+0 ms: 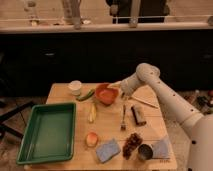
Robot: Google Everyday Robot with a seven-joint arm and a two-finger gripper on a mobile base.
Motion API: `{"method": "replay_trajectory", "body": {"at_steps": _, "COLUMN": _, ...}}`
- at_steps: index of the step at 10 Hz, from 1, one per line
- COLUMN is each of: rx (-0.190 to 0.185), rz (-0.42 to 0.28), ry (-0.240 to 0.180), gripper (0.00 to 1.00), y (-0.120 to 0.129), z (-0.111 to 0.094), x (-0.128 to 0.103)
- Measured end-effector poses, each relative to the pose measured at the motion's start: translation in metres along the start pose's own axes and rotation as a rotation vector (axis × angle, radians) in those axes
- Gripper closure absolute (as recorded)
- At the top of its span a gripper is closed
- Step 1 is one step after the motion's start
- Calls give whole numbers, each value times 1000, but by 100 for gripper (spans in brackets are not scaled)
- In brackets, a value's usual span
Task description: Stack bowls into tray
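An orange-red bowl (106, 93) sits on the wooden table (107, 127) at the back, near the middle. My gripper (118, 90) is at the bowl's right rim, at the end of the white arm that reaches in from the right. The large green tray (30, 135) lies on the left side of the table and holds nothing. A small white cup-like bowl (75, 87) stands at the back left, apart from the gripper.
A green vegetable (86, 95) lies left of the bowl and a banana (92, 112) in front of it. A fork (123, 118), a brown bar (138, 115), a fruit (91, 139), a blue sponge (108, 150) and a can (145, 151) fill the right and front.
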Motion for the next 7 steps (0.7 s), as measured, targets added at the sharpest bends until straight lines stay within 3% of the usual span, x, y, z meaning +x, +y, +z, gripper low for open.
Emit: {"method": "replay_trajectory", "body": {"at_steps": 7, "rx": -39, "rz": -42, "ry": 12, "gripper": 20, "y": -23, "z": -5, "x": -8}}
